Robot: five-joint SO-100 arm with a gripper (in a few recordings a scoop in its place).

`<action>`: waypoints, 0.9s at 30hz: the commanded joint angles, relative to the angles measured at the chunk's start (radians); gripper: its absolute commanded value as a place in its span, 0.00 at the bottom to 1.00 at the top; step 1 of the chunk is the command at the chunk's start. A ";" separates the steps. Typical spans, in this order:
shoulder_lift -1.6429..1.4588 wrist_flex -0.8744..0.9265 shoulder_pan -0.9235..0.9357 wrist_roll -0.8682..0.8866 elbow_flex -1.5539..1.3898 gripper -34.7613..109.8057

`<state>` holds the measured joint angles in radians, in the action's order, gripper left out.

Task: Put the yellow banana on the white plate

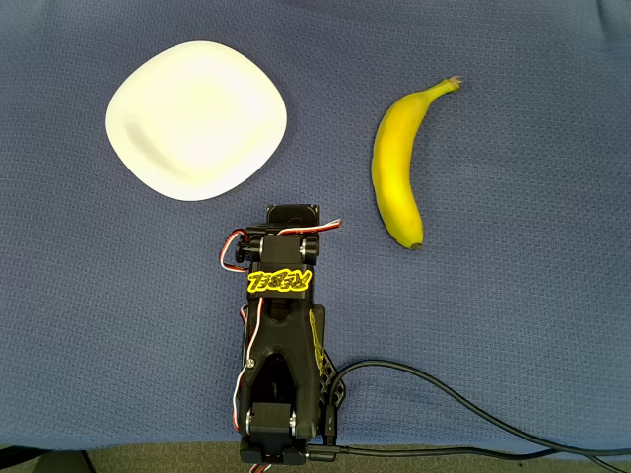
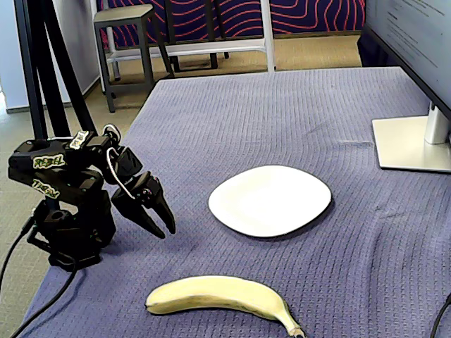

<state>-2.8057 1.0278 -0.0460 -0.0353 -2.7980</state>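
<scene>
The yellow banana (image 2: 222,298) lies at the fixed view's bottom centre on the blue counter (image 2: 282,120), apart from the white plate (image 2: 270,200). The pincer (image 2: 163,224), fingers nearly together, hangs empty at left.

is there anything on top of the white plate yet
No, the white plate is bare. The banana lies apart on the blue cloth. What's under the plate is covered.
</scene>
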 commanded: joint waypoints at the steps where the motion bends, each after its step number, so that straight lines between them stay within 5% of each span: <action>1: -0.006 -0.060 -0.043 -0.072 -0.032 0.24; 13: 0.009 -0.069 -0.038 -0.074 -0.032 0.24; 27: 0.213 -0.130 -0.078 0.101 0.179 0.35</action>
<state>-2.6338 0.9173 -0.1089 0.0230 -2.7243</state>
